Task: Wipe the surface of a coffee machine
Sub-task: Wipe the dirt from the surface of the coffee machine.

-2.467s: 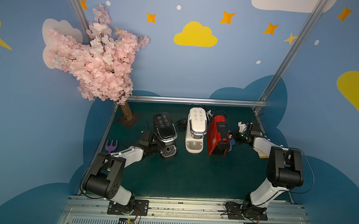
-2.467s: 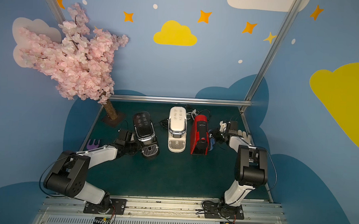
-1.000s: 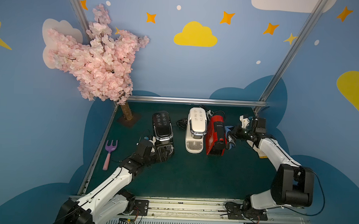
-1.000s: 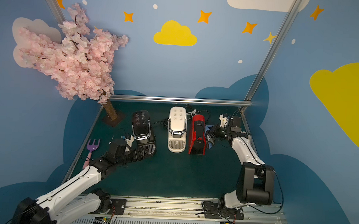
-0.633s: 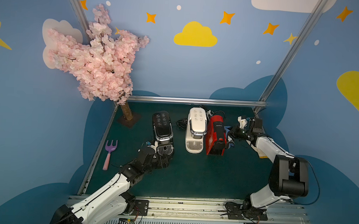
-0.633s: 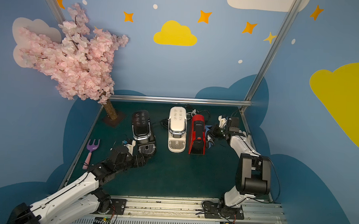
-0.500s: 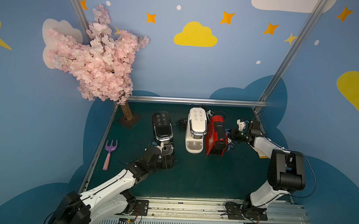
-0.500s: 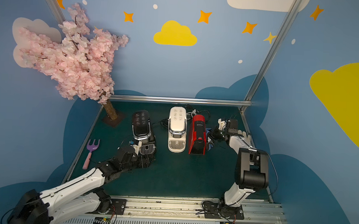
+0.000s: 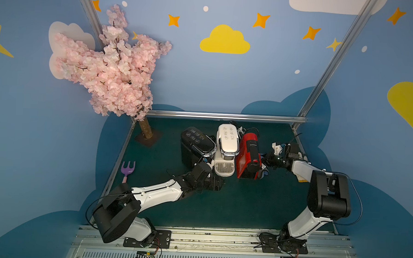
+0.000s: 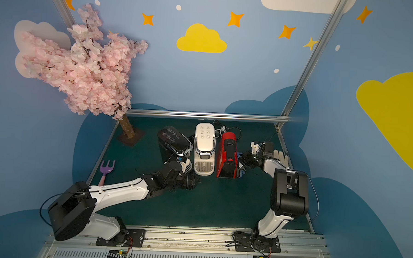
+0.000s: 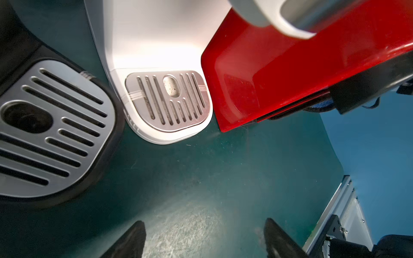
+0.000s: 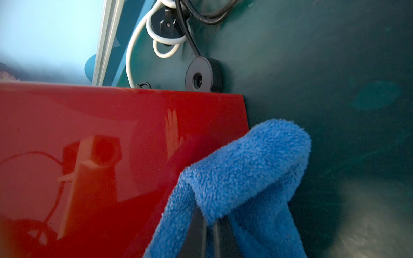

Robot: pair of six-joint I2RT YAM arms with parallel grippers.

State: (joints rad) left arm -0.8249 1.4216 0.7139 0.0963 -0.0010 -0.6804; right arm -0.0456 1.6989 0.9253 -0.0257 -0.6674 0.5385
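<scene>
While the right pincer is clamped on a blue terry cloth, that cloth hangs against the glossy side panel of the red-and-black machine, the unit to be cleaned. The cream-white coffee machine stands in the middle of a row of three towards the back edge of the green surface. It is wedged between the red unit and a black machine, so close that I cannot tell whether the casings touch. The left pincer is low over the surface just in front of the white machine's silver drip grille, its jaws spread with nothing between them.

Judgement: wiping of the red machine has begun, and the step in hand is working the cloth over its side panel. The next move calls for keeping the cloth against the red unit and wiping on along its side.
</scene>
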